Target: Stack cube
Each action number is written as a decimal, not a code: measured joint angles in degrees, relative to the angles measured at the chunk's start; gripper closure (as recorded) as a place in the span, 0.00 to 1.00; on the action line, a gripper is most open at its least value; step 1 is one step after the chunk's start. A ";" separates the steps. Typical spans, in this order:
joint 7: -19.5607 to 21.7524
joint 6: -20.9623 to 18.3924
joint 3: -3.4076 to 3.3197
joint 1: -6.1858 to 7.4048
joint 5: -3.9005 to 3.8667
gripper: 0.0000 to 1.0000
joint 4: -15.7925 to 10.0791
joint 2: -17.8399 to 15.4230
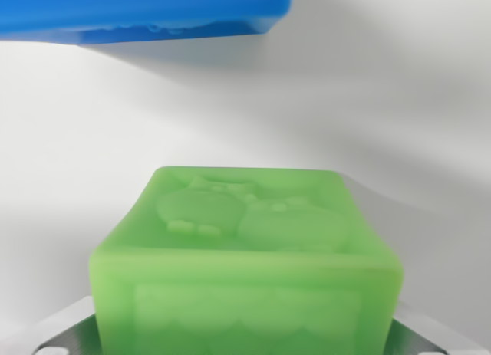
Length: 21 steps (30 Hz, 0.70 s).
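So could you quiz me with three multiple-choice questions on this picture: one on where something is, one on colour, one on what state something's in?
1. Where is the blue block in the wrist view?
A. top left
B. bottom right
C. centre

2. What colour is the cube nearest the camera?
A. red
B. green
C. yellow

3. What is the green cube's state?
A. lying in pieces
B. stacked on the blue block
C. sitting between the metal fingers at the bottom, apart from the blue block

Answers: 1 A, it fills the top left corner. 2 B, the whole cube is green. 3 C, a metal finger shows at each lower side of it, and white table separates the two blocks.
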 joint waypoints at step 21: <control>0.00 -3.61 0.06 -0.05 0.00 1.00 -1.29 -5.08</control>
